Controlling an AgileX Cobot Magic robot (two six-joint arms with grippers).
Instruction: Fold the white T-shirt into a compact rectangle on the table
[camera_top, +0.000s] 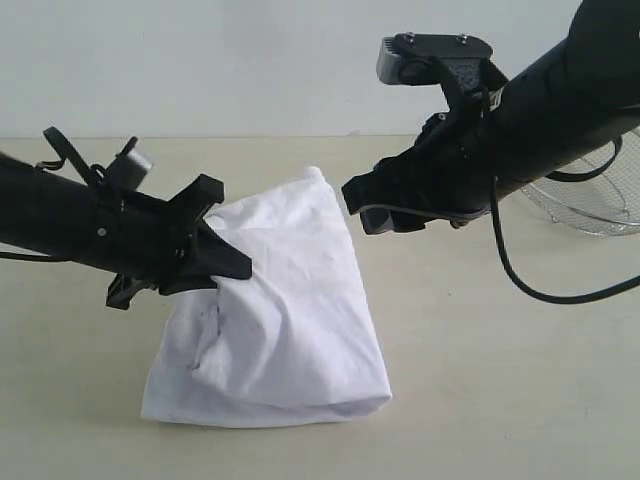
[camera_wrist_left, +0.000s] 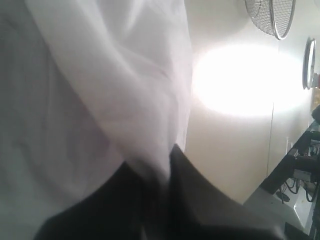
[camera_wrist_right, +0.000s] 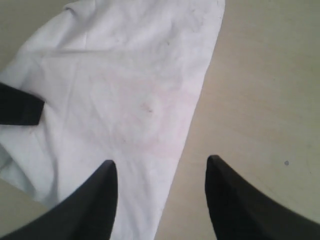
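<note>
Item: white T-shirt (camera_top: 285, 320), bunched, no tidy rectangle yet. Its upper part is raised off the table (camera_top: 500, 380) and the rest hangs beneath the left gripper (camera_top: 228, 268), with the lower edge resting on the surface. Left gripper: jaws clamped on a gather of the cloth. Right gripper (camera_wrist_right: 160, 162): jaws apart and empty, poised above the shirt, one finger over fabric, the other over bare table just past the shirt's edge. Wire basket (camera_top: 590, 205): behind the right arm, well apart from the shirt. Hazards, as judged: the single pinch may slip and drop the gather. Cloth hung from one point drapes unevenly, so a fold laid from here may land crooked. The right gripper may catch only the top layer, or close beside the edge on nothing.
</note>
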